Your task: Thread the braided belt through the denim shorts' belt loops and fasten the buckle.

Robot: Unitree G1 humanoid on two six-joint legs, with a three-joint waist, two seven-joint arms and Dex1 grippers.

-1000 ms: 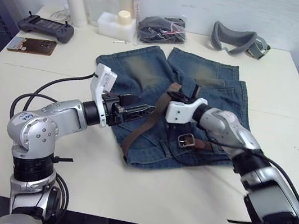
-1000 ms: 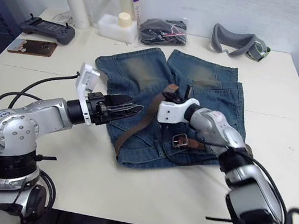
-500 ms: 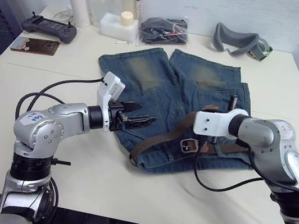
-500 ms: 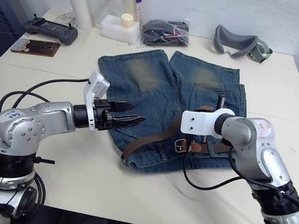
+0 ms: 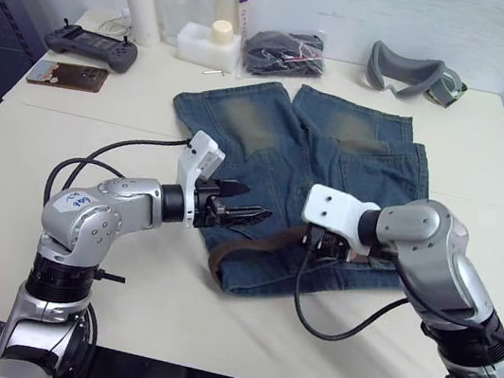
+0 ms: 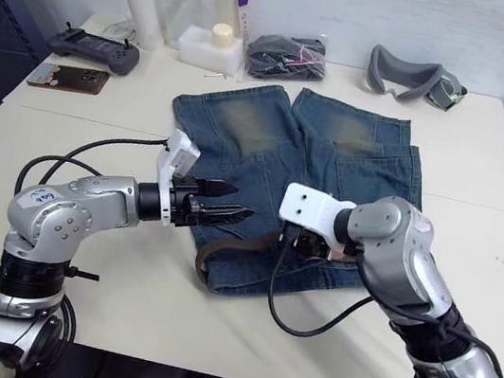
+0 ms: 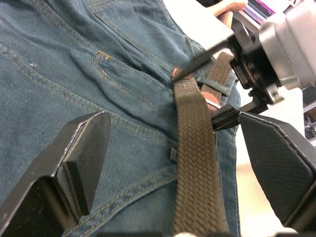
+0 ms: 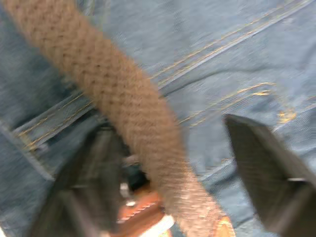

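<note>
Both grippers spread wide: left gripper point(image 5: 246, 215) hovers just above the braided belt point(image 7: 195, 163) lying on the denim shorts point(image 5: 269, 144) waistband, right gripper point(image 8: 182, 173) straddles it. I'd pinch the loose strap end flat, then feed it straight toward a loop.

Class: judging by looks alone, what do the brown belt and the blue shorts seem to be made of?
The braided belt: woven cord or fabric, matte; an interlaced braid pattern shows, exact fibre unclear.
The denim shorts: cotton-like denim, faded; tan worn patches and yellow stitched seams show.
</note>
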